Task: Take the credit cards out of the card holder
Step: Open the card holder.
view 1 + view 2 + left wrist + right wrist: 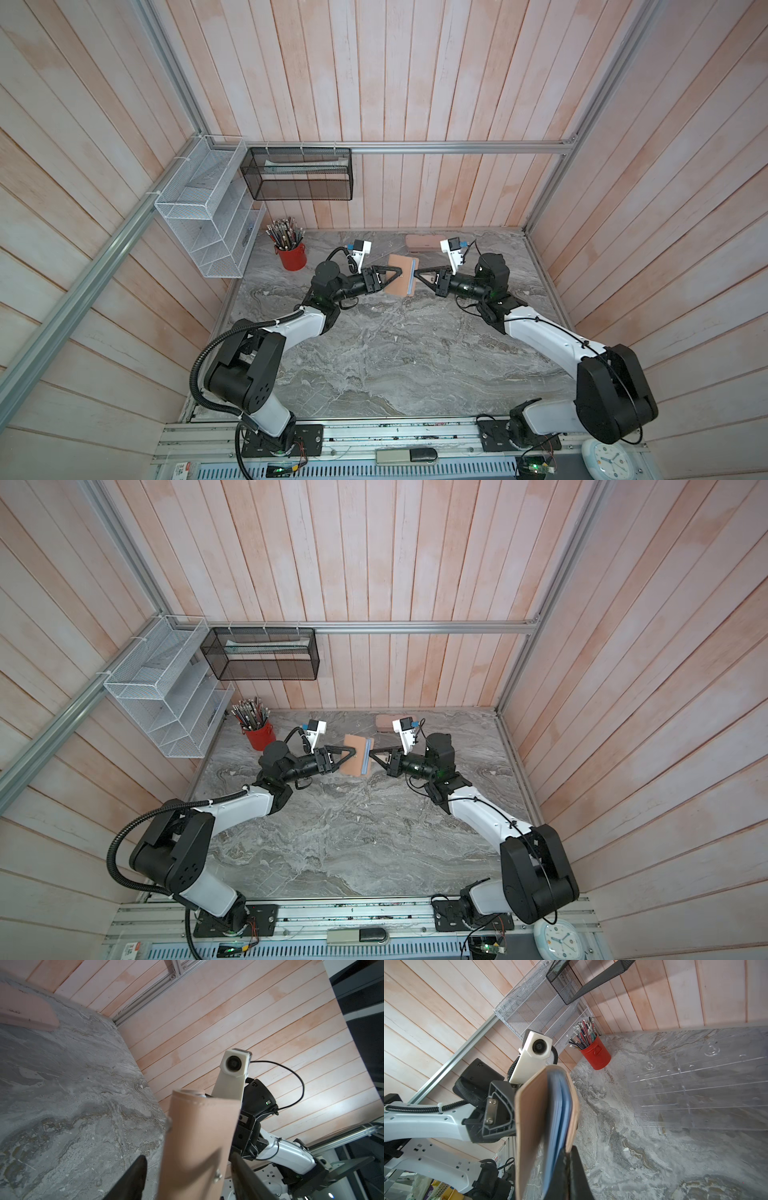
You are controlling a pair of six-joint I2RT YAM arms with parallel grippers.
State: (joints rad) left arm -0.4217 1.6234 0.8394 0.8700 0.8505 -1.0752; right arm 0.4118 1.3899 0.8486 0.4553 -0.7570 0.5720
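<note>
The card holder (401, 277) is hanging above the bench (374, 357) between both arms. The right gripper (568, 1154) is pinching one edge, jaws closed on it. The left gripper (187, 1159) is straddling it, jaws apart, not gripping. No credit cards are showing outside; every removal is outstanding.

light: soft, even | glare: bright patch on wall (307, 1109) | blur: close card holder (197, 1142)
</note>
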